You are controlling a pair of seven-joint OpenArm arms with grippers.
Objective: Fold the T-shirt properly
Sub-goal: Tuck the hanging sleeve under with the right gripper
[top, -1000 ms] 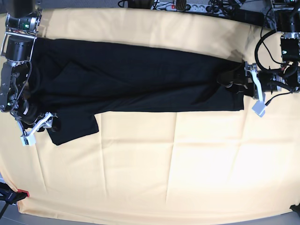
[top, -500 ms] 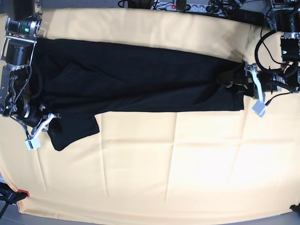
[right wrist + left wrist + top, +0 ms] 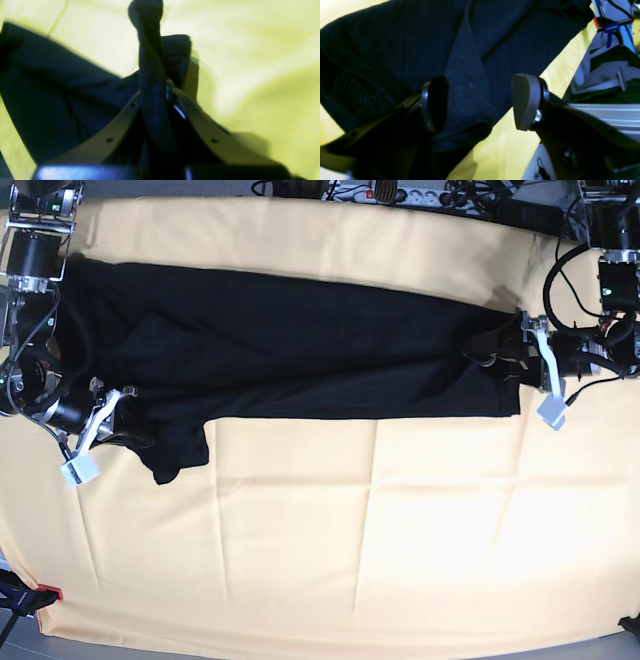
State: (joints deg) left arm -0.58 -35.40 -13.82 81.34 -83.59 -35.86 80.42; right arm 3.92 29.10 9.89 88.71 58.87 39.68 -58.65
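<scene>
The black T-shirt (image 3: 300,350) lies plain side up in a long band across the far half of the table. My left gripper (image 3: 497,352) is at its right end. In the left wrist view it (image 3: 480,103) is open, with a fold of black cloth (image 3: 467,82) between its pads and not pinched. My right gripper (image 3: 118,418) is at the shirt's left end, shut on a bunched fold of the sleeve (image 3: 151,75). A loose flap (image 3: 170,450) hangs toward the front from there. No print is visible.
A pale yellow cloth (image 3: 350,520) covers the whole table. A power strip and cables (image 3: 390,192) lie along the back edge. A red clamp (image 3: 48,592) sits at the front left corner. Clutter (image 3: 607,62) lies beyond the table's edge by the left arm.
My right gripper has moved to the right, dragging the sleeve flap with it; the flap's corner now lies further right. The left arm has stayed still.
</scene>
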